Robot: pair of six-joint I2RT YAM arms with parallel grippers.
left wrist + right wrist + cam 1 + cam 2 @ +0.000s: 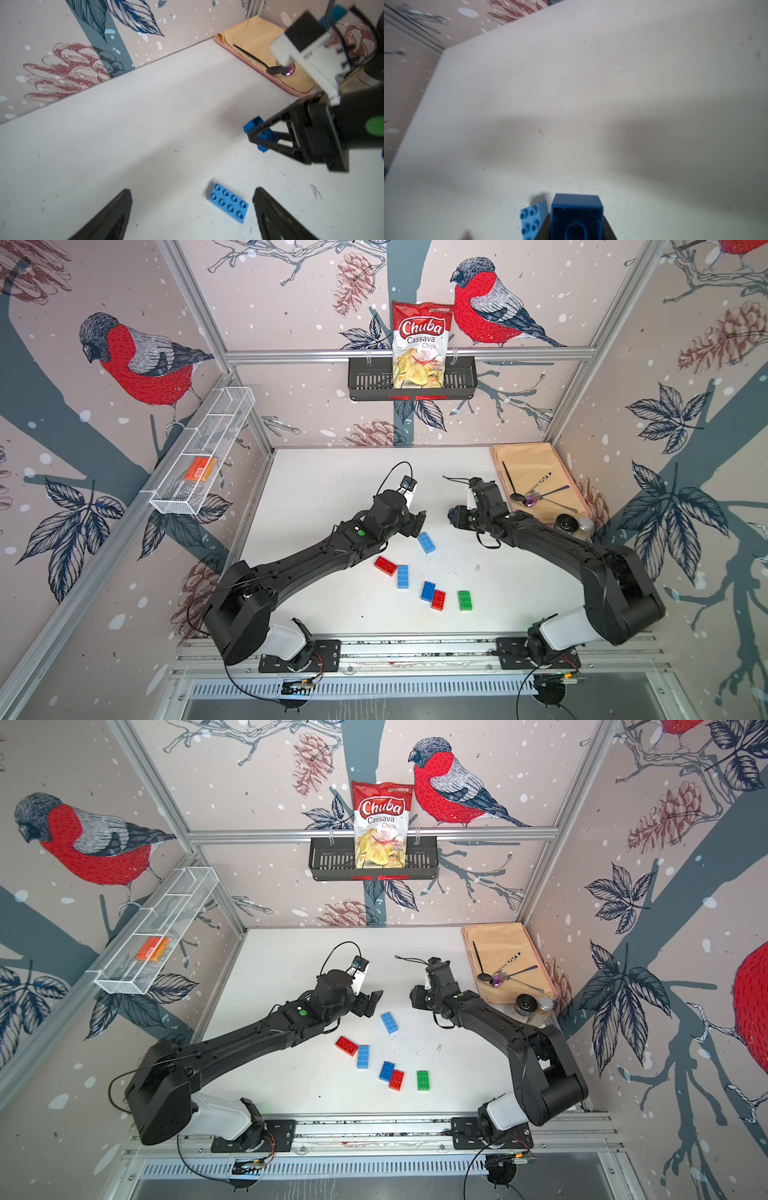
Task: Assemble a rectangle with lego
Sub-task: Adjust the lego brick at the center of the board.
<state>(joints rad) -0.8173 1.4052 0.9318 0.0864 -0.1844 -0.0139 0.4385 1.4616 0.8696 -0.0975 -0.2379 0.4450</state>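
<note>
A dark blue studded plastic brick [576,204] fills the foreground of the right wrist view. Its hollow underside faces the lens, and it is pinched between the pressed-together jaws of the right gripper [577,228]. From the left wrist view the dark blue brick sticks out past both sides of the fingers and seems to hang clear of the white tabletop [332,489]. I'd say it is carried that way so it can be set down against a partner.

Facing it, the left gripper [417,524] stands spread wide and holds nothing. A light blue eight-stud brick [228,202] lies flat on the tabletop, studs up, just below and ahead of that gap, nearer one finger than the other. My guess is the open jaws are lined up to take or steady the dark blue brick.

Further out, towards the arms' bases, the other pieces lie loose:
- A red brick [385,565] lies against a second light blue brick [402,576].
- A mid-blue brick [428,591] lies side by side with a second red brick [438,600].
- A green brick [464,600] sits a little apart.

All are glossy, blocky and studs up. No rectangle has formed yet.
</note>
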